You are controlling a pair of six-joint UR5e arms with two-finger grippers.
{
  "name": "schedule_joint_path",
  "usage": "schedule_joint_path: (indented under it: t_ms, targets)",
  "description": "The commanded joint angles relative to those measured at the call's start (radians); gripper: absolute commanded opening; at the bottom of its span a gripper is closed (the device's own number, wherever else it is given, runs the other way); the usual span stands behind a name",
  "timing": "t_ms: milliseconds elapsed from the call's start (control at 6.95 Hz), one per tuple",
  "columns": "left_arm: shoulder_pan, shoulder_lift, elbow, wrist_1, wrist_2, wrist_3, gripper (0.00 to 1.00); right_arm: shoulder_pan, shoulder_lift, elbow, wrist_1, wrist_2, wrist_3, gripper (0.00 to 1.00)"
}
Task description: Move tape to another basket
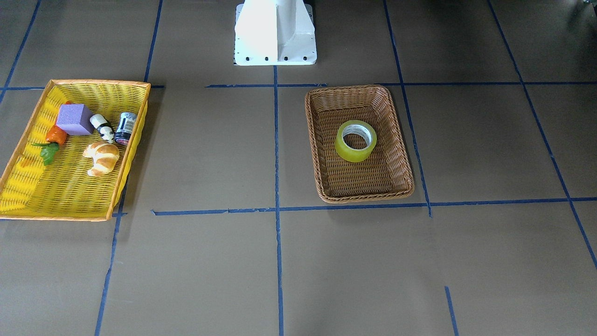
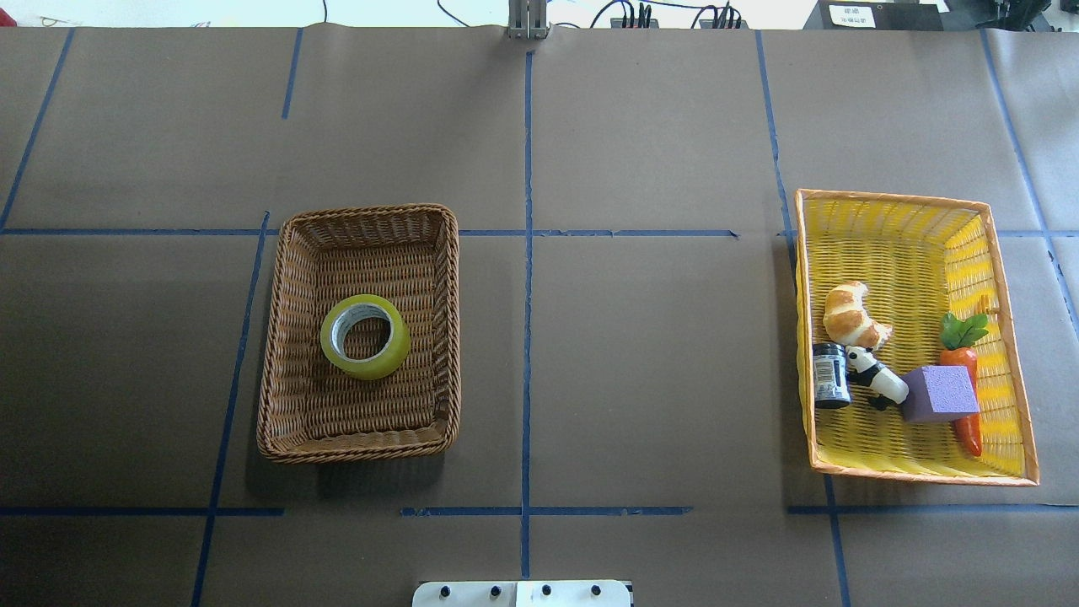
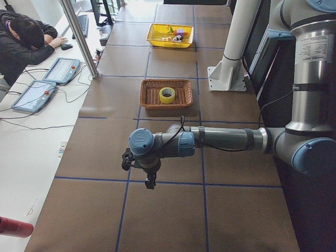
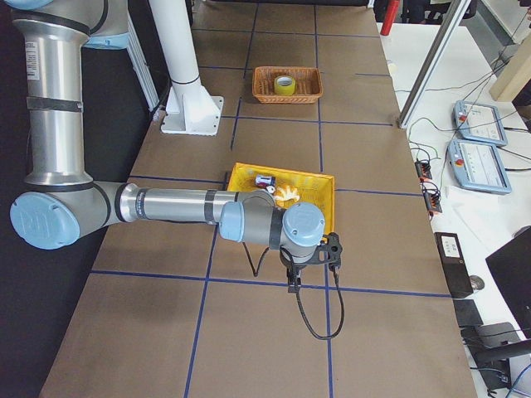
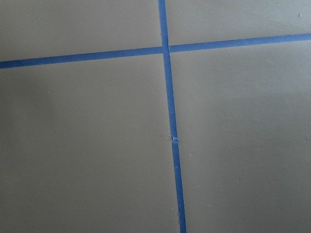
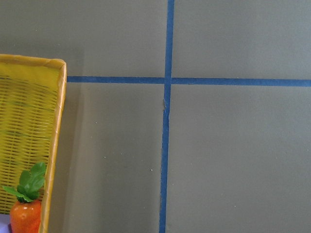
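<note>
1. Left gripper: nearest item in the left-end view, hanging over bare table, well apart from both baskets. Its jaws stand open. Its wrist view shows only brown paper and blue tape lines, no fingers.
2. Wicker basket: brown, rectangular, braided rim, next along the table on the robot's left half.
3. Tape: one roll, yellow-green and translucent with a white core, lying flat on the wicker basket's floor near the middle, hole upward, clear of all four walls. Judged already where the task wants it.
   - Handling, as a judgement: light, stiff thanks to the core, not fragile, with a smooth outer face likely to slip under a shallow pinch.
   - Hold: should you need to lift it, put one finger down the core and one outside, clamping the ring wall. The open floor around it gives you room on any side.
4. Yellow basket: orange-rimmed, on the robot's right half. It holds a croissant, a small dark can, a panda figure, a purple block and a carrot.
5. Right gripper: farthest, just beyond the yellow basket's outer side, over bare table. Jaws are open here too.
</note>
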Motion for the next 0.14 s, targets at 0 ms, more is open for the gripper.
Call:
schedule_joint_path:
  t_ms: [0]
  targets:
    - [0.000,0.000,0.000,0.000,0.000,-0.005,1.00,0.000,0.002,-0.002,-0.002,-0.001,0.003,1.00]
